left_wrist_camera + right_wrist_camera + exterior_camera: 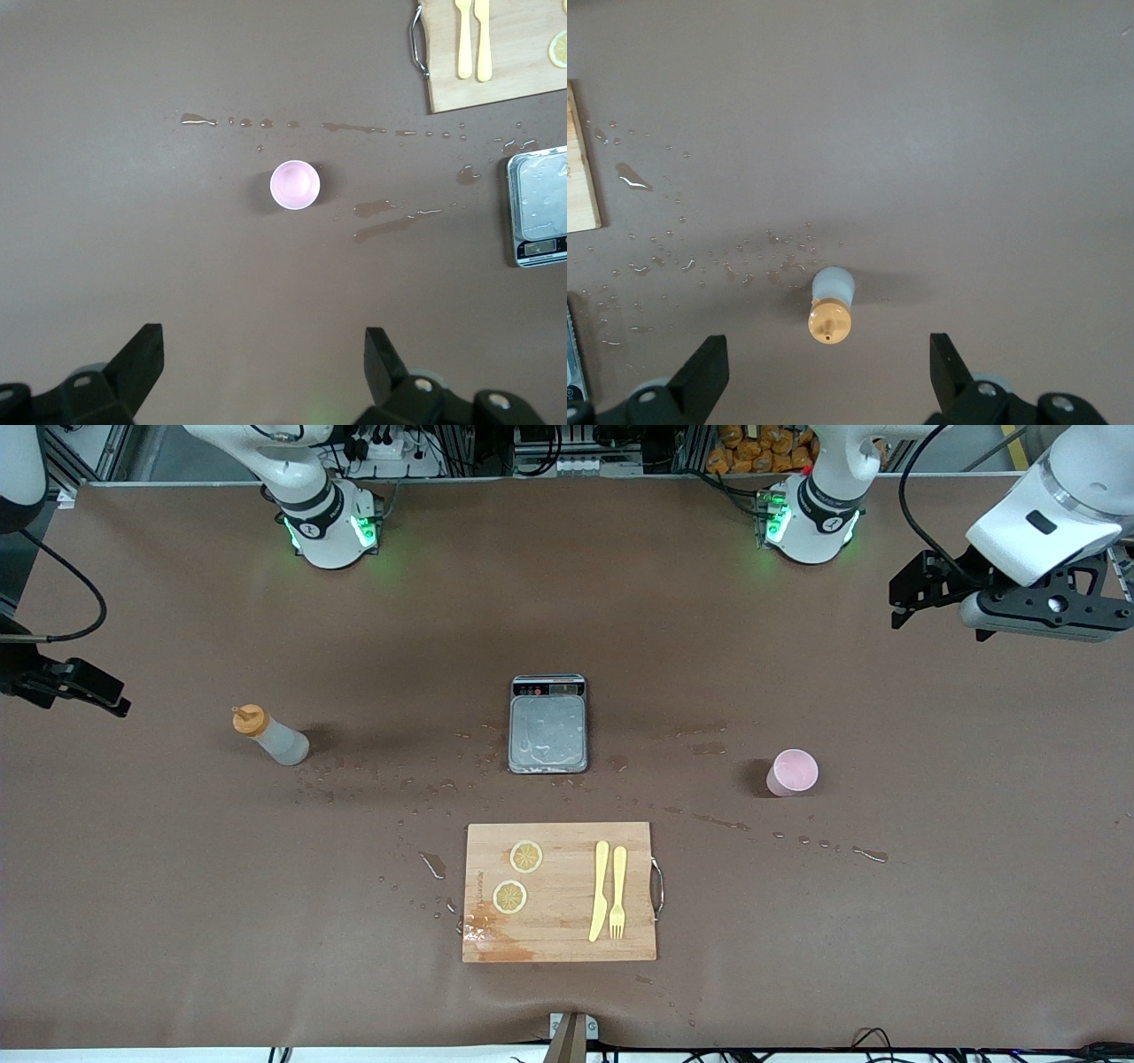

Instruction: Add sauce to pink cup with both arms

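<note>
my left gripper (261, 372) and right gripper (828, 372) hang spread and empty above the table. the squeeze bottle (270, 734) stands toward my right arm's end from the scale (548, 724), the pink cup (791, 771) toward my left arm's end.

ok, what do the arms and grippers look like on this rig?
Two white jointed arms with black bands and green lights at the bases, black cables trailing. The left gripper has a grey-white body with black angular fingers. The right gripper is black. Both wrist views show black wedge-shaped fingers.
</note>
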Motion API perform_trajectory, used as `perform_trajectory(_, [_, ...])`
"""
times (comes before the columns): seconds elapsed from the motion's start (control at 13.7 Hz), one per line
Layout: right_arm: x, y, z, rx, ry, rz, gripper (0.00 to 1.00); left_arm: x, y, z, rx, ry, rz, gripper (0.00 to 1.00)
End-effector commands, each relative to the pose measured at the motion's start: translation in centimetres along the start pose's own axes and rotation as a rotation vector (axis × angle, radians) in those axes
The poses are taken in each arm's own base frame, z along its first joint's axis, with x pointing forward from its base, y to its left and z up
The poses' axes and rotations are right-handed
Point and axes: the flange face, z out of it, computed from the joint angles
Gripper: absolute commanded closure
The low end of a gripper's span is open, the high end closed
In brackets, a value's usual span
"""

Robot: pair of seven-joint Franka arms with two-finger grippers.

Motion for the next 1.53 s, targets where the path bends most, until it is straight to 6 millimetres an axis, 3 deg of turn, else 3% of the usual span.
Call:
perform_trajectory(0.0, [-0.3, 1.0, 0.2, 0.007, -0.029, 0.034, 0.0, 1.6, -0.4, 1.7, 0.01, -0.04, 0.011, 0.0])
perform_trajectory(0.36, [-1.1, 2.1, 1.9, 0.012, -0.144, 0.313, 0.0, 3.0, -0.8, 6.1, -0.002, -0.121, 0.006, 0.0])
perform_trajectory(0.58, [-1.1, 3.6, 3.9, 0.028, -0.238, 0.554, 0.0, 3.3, -1.4, 10.1, -0.003, -0.127, -0.005, 0.0])
perform_trajectory(0.95, [-1.0, 10.9, 8.9, 0.191, -0.434, 0.767, 0.0, 3.7, -1.1, 16.0, -0.004, -0.065, 0.002, 0.0])
perform_trajectory(1.24, [-1.1, 13.5, 12.2, 0.284, -0.547, 0.832, 0.0, 4.7, -1.0, 21.0, -0.011, 0.011, 0.002, 0.0])
perform_trajectory(1.46, [-1.0, 15.7, 16.5, 0.358, -0.648, 0.886, 0.0, 6.2, -2.4, 25.6, -0.022, -0.005, -0.02, 0.0])
